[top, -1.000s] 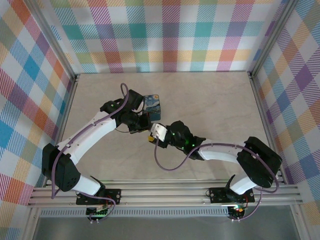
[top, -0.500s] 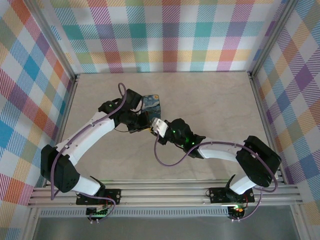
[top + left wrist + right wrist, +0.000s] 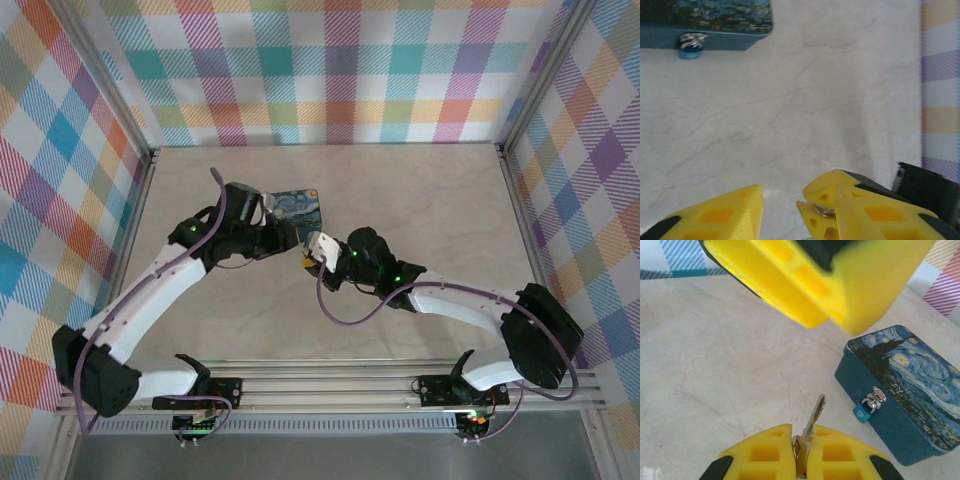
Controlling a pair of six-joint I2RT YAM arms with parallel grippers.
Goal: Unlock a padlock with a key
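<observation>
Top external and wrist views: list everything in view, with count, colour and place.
tin: 1, dark blue with a painted night sky, on the table, far centre-left.
padlock: 1, blue body with silvery shackle, hanging on the tin's front clasp.
key: 1, silvery, in the right gripper, tip pointing toward the left gripper, apart from the padlock.
table: 1, pale marbled.
walls: 3, multicoloured plaid, around the table.
arms: 2, white and black, reaching from the near edge.
left gripper: 1, yellow fingers, open, just ahead of the key.
right gripper: 1, yellow fingers, shut on the key.
</observation>
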